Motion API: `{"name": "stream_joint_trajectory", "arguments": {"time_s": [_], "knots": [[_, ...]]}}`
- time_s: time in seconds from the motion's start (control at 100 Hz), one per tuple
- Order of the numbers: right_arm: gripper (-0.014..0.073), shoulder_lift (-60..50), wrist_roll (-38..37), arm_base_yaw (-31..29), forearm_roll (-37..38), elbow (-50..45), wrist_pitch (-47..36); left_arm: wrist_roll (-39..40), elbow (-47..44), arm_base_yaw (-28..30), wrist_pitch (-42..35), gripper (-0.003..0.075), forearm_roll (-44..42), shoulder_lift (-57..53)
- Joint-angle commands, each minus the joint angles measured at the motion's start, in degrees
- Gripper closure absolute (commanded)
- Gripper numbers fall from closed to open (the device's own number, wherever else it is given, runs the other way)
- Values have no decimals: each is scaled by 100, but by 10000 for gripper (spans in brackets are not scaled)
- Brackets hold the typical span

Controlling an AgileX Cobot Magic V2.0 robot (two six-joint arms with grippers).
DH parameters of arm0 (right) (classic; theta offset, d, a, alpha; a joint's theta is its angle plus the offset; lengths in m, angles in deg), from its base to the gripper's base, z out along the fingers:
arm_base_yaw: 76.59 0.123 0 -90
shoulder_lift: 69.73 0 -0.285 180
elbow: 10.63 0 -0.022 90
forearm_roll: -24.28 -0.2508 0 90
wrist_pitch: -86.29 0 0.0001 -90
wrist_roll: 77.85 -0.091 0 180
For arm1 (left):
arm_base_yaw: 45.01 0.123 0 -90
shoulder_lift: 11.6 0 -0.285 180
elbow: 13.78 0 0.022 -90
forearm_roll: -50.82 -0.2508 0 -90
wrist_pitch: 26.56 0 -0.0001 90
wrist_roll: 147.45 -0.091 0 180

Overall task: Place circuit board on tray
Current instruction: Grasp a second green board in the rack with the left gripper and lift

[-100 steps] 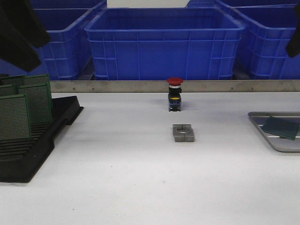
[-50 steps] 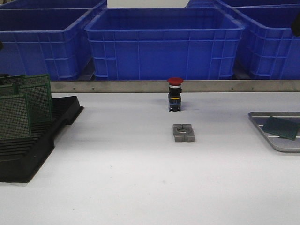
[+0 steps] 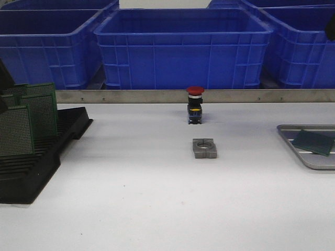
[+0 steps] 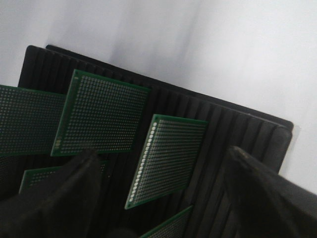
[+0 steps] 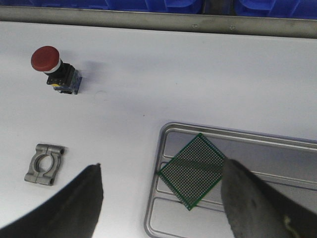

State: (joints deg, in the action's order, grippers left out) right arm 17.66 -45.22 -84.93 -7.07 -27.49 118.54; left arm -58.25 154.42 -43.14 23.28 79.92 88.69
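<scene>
Several green perforated circuit boards (image 3: 15,130) stand upright in a black slotted rack (image 3: 47,151) at the left. My left gripper (image 4: 162,151) is open and empty, held above the rack (image 4: 237,129), its fingers (image 4: 74,198) on either side of one standing board (image 4: 171,158) without touching it. The silver-grey ribbed tray (image 3: 314,161) lies at the right edge with one green board (image 3: 313,142) flat in it. My right gripper (image 5: 162,166) is open and empty, high above the tray's (image 5: 277,158) near corner and that board (image 5: 194,171).
A red-capped push button (image 3: 195,104) and a grey metal clamp block (image 3: 204,148) sit mid-table. Blue plastic bins (image 3: 183,47) stand behind a metal rail (image 3: 157,96) at the back. A dark part of the left arm (image 3: 4,78) shows at the left edge.
The left arm dropped from the upper left corner of the front view, left it, and now shows as a sliver beside the rack boards. The right arm has drawn slightly out of view.
</scene>
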Motion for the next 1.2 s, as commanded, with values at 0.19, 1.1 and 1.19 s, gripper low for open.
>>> {"name": "stream_joint_trajectory", "arguments": {"time_s": [0.19, 1.1, 1.19], "knots": [[67, -210, 47, -32, -127, 149, -194, -14, 174, -12, -237, 229, 206, 276], [67, -210, 47, -32, -130, 149, -197, -14, 526, -12, 420, 741, 217, 480], [67, -210, 47, -32, -130, 149, -197, -14, 826, -12, 862, 741, 207, 407]]}}
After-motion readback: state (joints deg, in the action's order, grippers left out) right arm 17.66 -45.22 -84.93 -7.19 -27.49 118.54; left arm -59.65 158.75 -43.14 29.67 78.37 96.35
